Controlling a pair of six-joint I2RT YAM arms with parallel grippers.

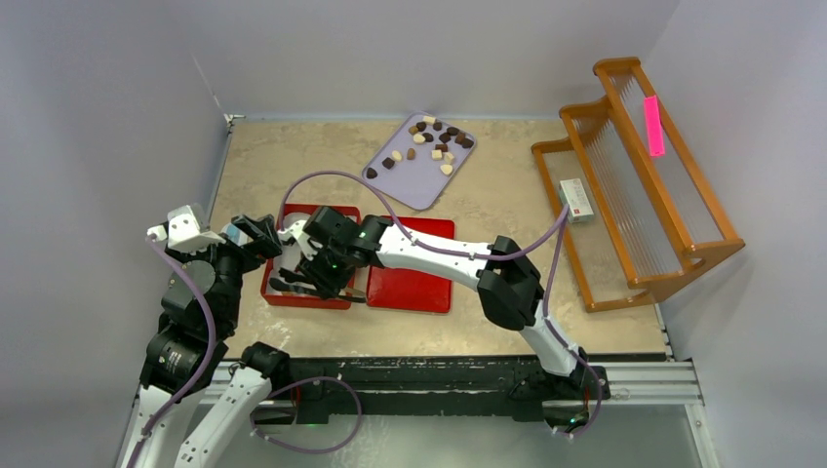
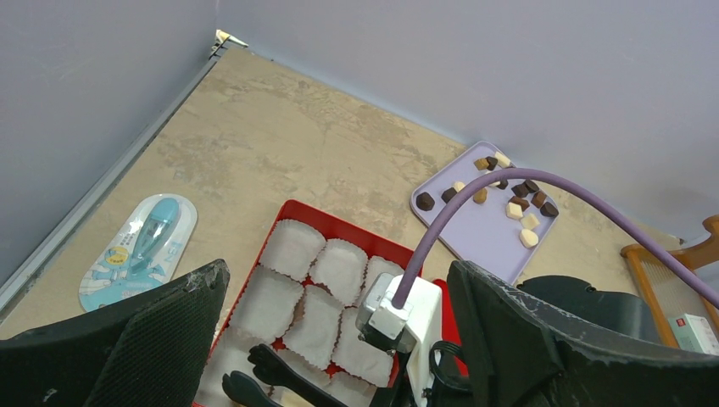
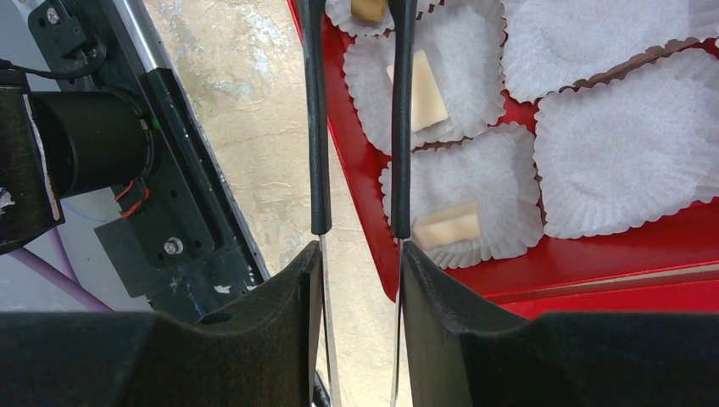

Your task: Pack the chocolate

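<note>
Cream and dark chocolate point(image 1: 429, 141) pieces lie loose on a lavender tray point(image 1: 414, 185) at the back. In front stands a red box point(image 1: 273, 292) lined with white paper cups. Two cream pieces point(image 3: 424, 89) point(image 3: 448, 225) point(image 3: 369, 8) and a caramel-brown one lie in cups at its near edge. My right gripper point(image 3: 360, 263) is shut on black-tipped metal tongs point(image 3: 315, 127), whose two arms stand slightly apart over that edge with nothing between them. The tong tips point(image 2: 254, 373) hover over the cups. My left gripper point(image 2: 337, 275) hangs open and empty just left of the box.
A red lid point(image 1: 410, 283) lies right of the box. A wooden rack point(image 1: 634, 185) with a small white box point(image 1: 577, 200) and a pink tag point(image 1: 653, 125) fills the right side. A blue-and-white blister pack point(image 2: 140, 250) lies by the left wall.
</note>
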